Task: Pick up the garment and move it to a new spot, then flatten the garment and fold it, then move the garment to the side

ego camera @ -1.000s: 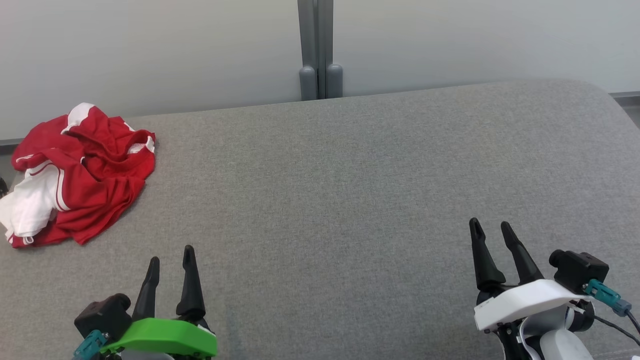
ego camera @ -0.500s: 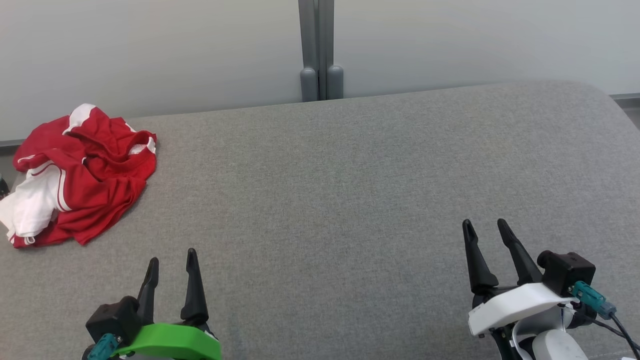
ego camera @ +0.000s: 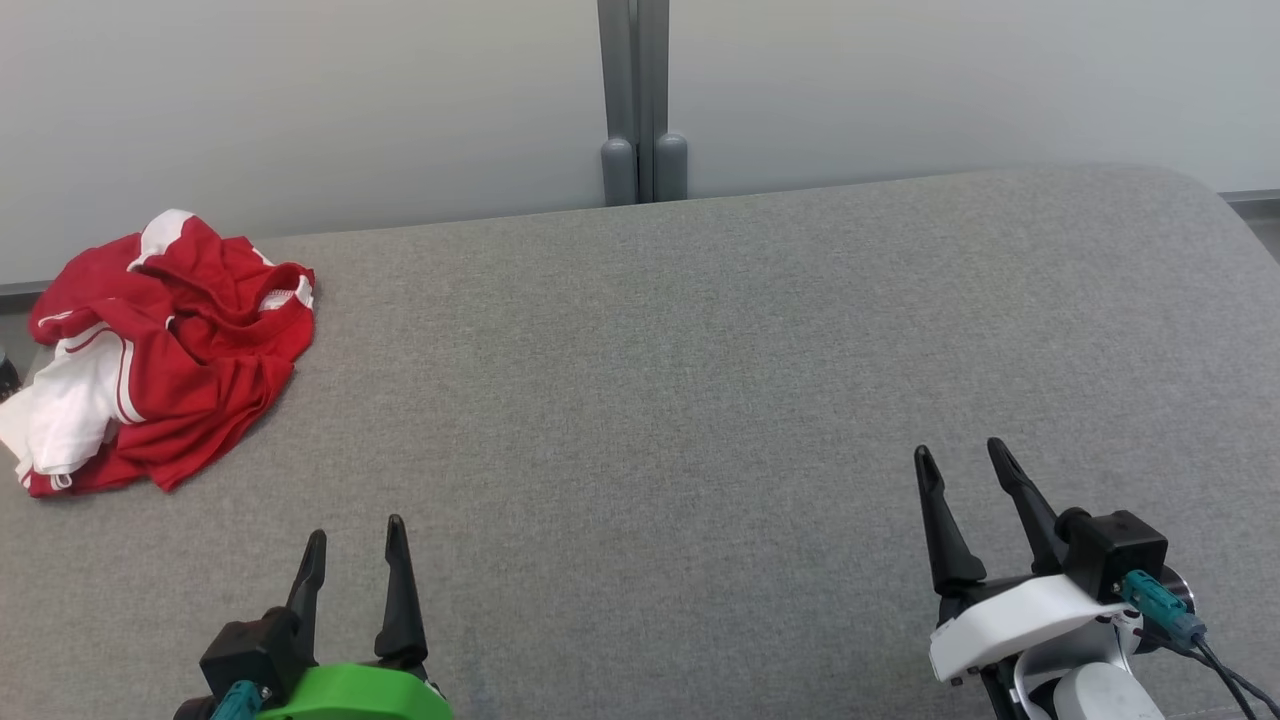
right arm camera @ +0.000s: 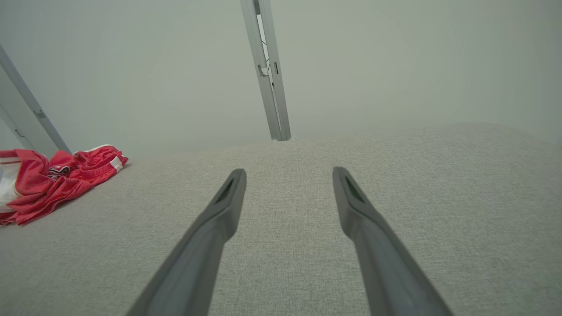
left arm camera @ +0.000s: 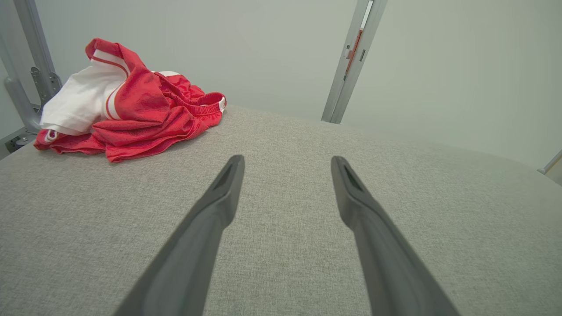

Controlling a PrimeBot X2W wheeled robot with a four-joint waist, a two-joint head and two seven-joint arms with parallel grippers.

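Now: garment untouched, both grippers empty.
Head view: the crumpled red-and-white garment [ego camera: 160,350] lies at the far left of the grey cushion [ego camera: 650,400], well apart from the left gripper [ego camera: 356,528] and right gripper [ego camera: 957,448], both spread wide. Left wrist view: it sits ahead and left, so steer left and pinch a raised fold. Right wrist view: it lies farther off, so the left arm seems better placed.

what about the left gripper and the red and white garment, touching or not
Apart. The head view shows a wide stretch of bare grey fabric surface between the left gripper and the crumpled red and white garment.
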